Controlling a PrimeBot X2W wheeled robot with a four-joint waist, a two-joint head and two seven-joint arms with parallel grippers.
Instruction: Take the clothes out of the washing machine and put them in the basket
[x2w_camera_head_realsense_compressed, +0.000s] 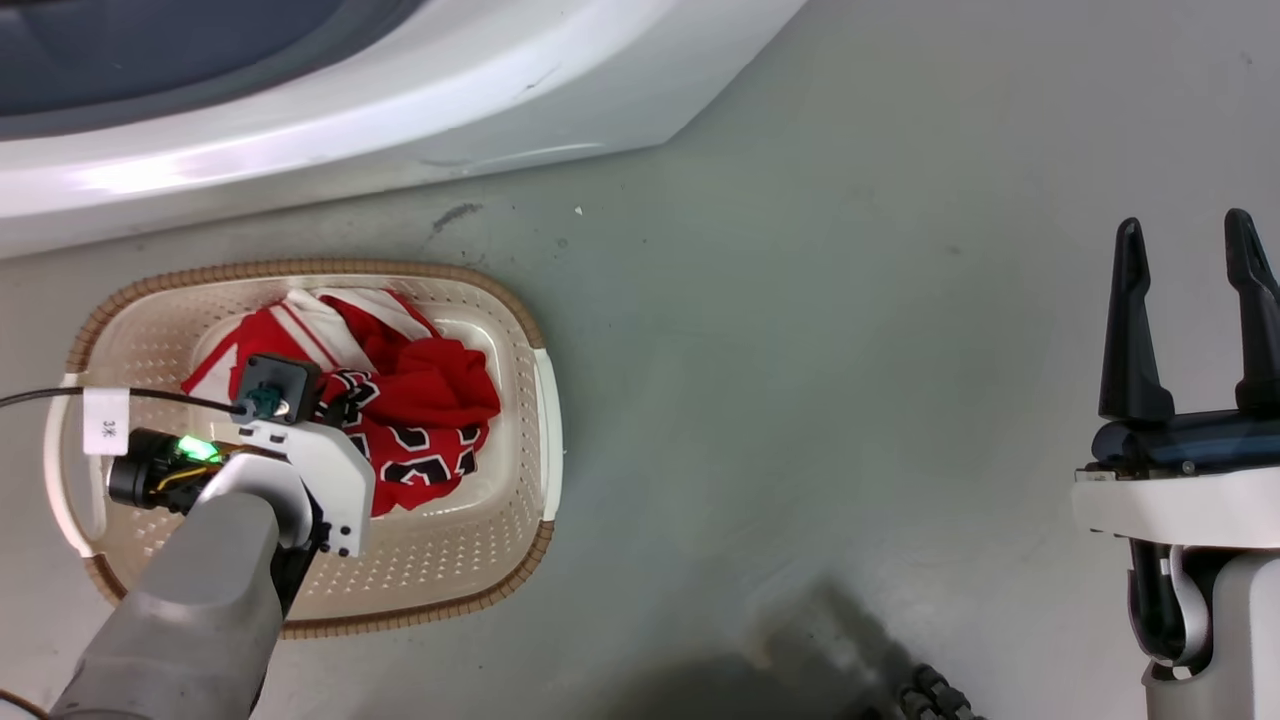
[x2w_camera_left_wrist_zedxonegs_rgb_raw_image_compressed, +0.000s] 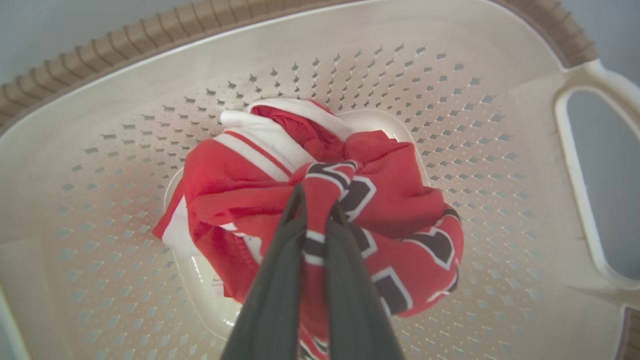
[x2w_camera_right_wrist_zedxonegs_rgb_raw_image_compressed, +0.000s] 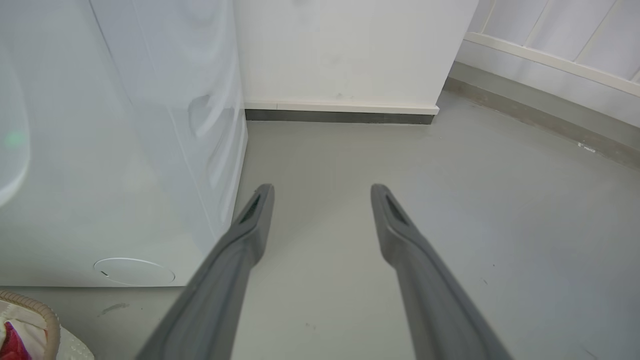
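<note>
Jaws of left gripper (x2w_camera_left_wrist_zedxonegs_rgb_raw_image_compressed: 317, 200) pinching clothes (x2w_camera_left_wrist_zedxonegs_rgb_raw_image_compressed: 400, 200), basket (x2w_camera_left_wrist_zedxonegs_rgb_raw_image_compressed: 450, 85) beneath; jaws of right gripper (x2w_camera_right_wrist_zedxonegs_rgb_raw_image_compressed: 322, 192) spread apart, washing machine (x2w_camera_right_wrist_zedxonegs_rgb_raw_image_compressed: 125, 150) beside.

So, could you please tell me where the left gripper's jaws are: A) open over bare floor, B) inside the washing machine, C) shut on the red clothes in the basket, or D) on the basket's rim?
C: the left gripper has its jaws pinched on the clothes inside the basket.
</note>
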